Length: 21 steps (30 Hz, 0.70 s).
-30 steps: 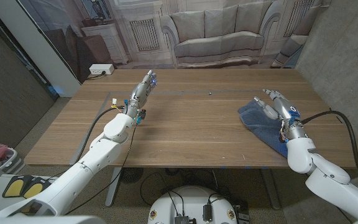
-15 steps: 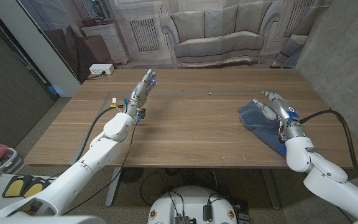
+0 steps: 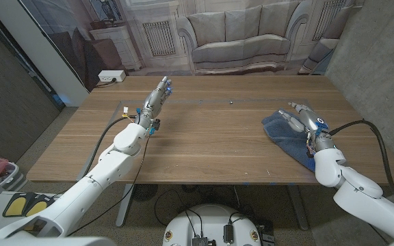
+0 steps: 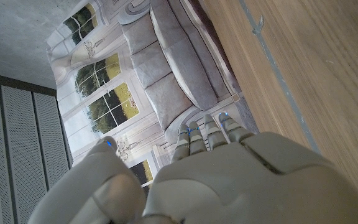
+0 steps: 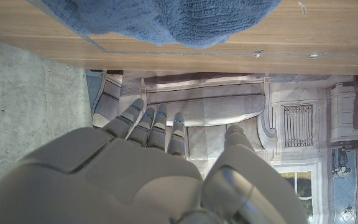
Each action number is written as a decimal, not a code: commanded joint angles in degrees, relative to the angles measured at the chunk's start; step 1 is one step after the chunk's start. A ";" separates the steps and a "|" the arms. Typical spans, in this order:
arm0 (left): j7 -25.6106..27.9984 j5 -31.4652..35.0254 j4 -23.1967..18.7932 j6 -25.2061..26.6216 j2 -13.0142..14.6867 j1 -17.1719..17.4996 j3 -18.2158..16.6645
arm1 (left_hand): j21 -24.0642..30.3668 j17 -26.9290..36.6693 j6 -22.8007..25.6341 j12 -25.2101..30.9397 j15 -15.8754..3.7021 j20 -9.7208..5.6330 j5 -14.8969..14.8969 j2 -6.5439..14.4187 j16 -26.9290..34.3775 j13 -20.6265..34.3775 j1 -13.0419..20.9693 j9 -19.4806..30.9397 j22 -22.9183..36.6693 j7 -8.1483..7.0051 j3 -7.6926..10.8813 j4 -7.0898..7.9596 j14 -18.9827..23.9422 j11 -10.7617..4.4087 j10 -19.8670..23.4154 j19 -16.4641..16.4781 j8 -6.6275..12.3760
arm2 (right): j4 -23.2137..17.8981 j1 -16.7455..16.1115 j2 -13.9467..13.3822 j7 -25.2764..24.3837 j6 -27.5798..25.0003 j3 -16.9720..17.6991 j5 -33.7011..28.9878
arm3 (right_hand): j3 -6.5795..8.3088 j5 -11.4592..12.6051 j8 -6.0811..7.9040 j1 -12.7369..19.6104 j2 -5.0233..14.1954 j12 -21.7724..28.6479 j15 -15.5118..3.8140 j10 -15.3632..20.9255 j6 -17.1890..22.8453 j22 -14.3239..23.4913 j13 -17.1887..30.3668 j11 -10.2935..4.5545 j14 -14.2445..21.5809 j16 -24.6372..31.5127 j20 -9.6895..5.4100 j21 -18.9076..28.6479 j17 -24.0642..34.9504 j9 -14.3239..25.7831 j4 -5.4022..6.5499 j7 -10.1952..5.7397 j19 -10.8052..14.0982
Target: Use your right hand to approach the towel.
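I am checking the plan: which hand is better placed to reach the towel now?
The right hand: it is over the blue towel on the table's right side. The left hand is far across the table.

The towel (image 3: 289, 135) lies on the table (image 3: 211, 143) toward its right edge. The right hand (image 3: 302, 117) is over the towel's far part, not touching it. The left hand (image 3: 157, 96) is well apart, left of the table's middle.

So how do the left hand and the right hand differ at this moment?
The left hand is above bare wood on the table's left side; the right hand is over the blue towel. The left points toward the far edge, the right angles inward. Both hold nothing, fingers extended.
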 commanded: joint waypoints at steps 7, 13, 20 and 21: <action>-0.25 -0.54 0.57 -0.65 -0.23 0.05 -0.21 | -0.04 0.27 -0.17 -0.05 0.13 -1.41 -0.16 0.10 -0.06 0.20 0.42 0.23 0.18 -0.12 -0.12 0.04 0.35 -0.02 0.17 0.21 -0.34 | -0.87 0.57 -0.51 0.59 -4.44 -1.75 1.12 | -0.15 0.24 -0.54 0.31 -0.15 -0.43 0.53 -0.72 -0.54 0.21 0.23 0.09 -0.42 -0.24 0.73 -0.07 0.08 0.17 -0.48 -0.37 0.09; -0.60 -0.46 0.90 -0.79 0.03 -0.18 -0.27 | -0.06 0.27 -0.13 -0.03 0.15 -1.42 -0.19 0.15 -0.06 0.20 0.45 0.23 0.18 -0.11 -0.16 0.03 0.33 -0.02 0.24 0.16 -0.33 | -1.14 1.27 -0.54 1.35 -6.89 -2.67 1.56 | -0.24 0.22 -0.74 0.27 -0.27 -0.75 0.91 -1.47 -1.16 0.22 0.23 0.31 -0.98 -0.37 1.07 -0.22 0.10 0.17 -0.59 -0.57 -0.33; -1.22 -1.09 1.65 -0.93 -0.02 -0.42 -0.43 | -0.06 0.27 0.06 -0.03 0.13 -1.42 -0.22 0.20 -0.06 0.20 0.50 0.23 0.18 -0.04 -0.23 0.03 0.34 -0.23 0.26 0.15 -0.26 | -1.10 2.16 -0.81 1.85 -8.61 -3.73 2.07 | -0.27 0.21 -0.84 0.27 -0.30 -1.00 1.31 -2.09 -1.59 0.22 0.24 0.61 -1.46 -0.46 1.32 -0.28 0.11 0.18 -0.67 -0.57 -0.57; -1.18 -1.05 1.57 -0.82 0.05 -0.38 -0.40 | -0.06 0.27 0.07 -0.04 0.14 -1.41 -0.22 0.21 -0.05 0.20 0.51 0.23 0.18 -0.06 -0.23 0.03 0.36 -0.19 0.25 0.15 -0.25 | -1.10 2.38 -0.67 2.02 -9.09 -3.87 2.31 | -0.27 0.21 -0.84 0.27 -0.30 -1.03 1.30 -2.16 -1.64 0.22 0.24 0.56 -1.51 -0.46 1.34 -0.29 0.11 0.18 -0.68 -0.60 -0.62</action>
